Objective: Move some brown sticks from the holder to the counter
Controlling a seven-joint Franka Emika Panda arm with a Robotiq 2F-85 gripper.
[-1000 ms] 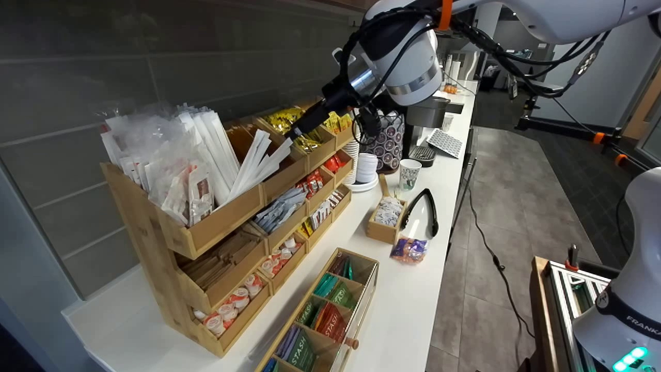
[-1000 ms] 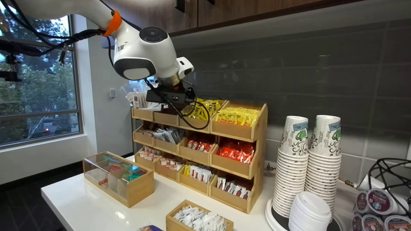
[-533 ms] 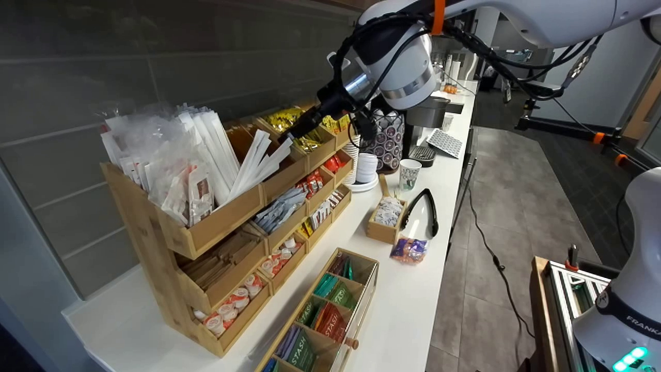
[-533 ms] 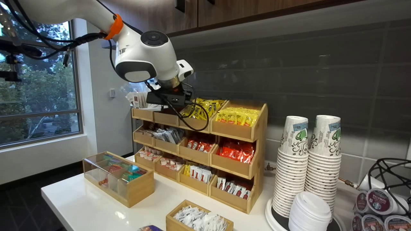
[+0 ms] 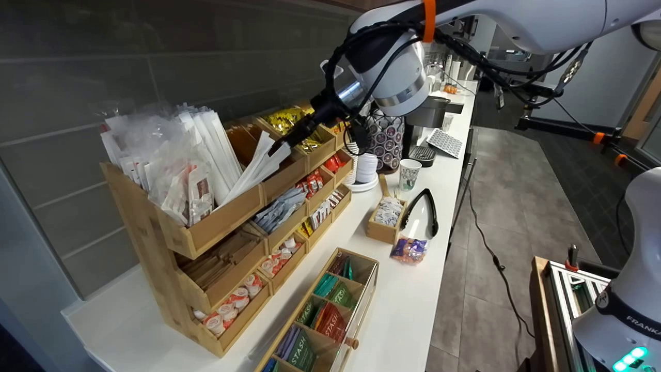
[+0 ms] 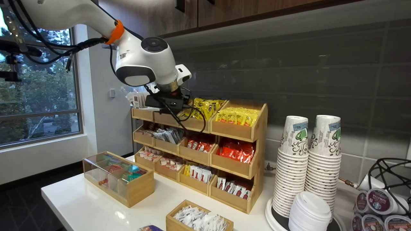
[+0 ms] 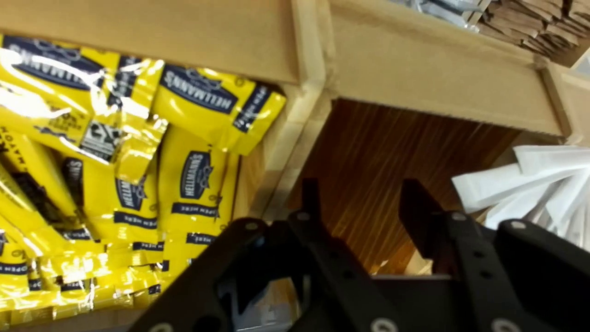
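The black two-fingered gripper (image 7: pixel 362 198) slants down over the top tier of the large, light-wood tiered holder (image 5: pixel 137 248); in the wrist view its fingers (image 7: pixel 419 221) stand spread, with a gap between them; through that gap show the thin, brown wooden sticks (image 7: pixel 368 161), blurred and in shadow, lying in a top-tier compartment (image 7: pixel 433 78); whether the fingers touch them cannot be told. Past a light-wood divider (image 7: pixel 299 138) on one side of the sticks lie shiny yellow packets (image 7: pixel 196 180), printed HELLMANN'S; on the opposite side, a bundle of long, flat, white wrapped pieces (image 5: pixel 209 150) leans out, its ends reaching over the sticks' compartment, near the gripper. The holder stands on the long, smooth white surface (image 5: pixel 392 310); in front of it, apart, sits a low light-wood box with a clear cover (image 6: pixel 141 191), coloured tea packets (image 5: pixel 330 320) inside; a small, rectangular light-wood box (image 5: pixel 381 232) of loose white sachets (image 5: pixel 388 212) stands near it; in an exterior view, two tall stacks of white patterned paper cups (image 6: pixel 291 183) rise just beside the holder, at the end nearer the yellow packets; in an exterior view, a curved black tool (image 5: pixel 435 226) lies next to the small box.
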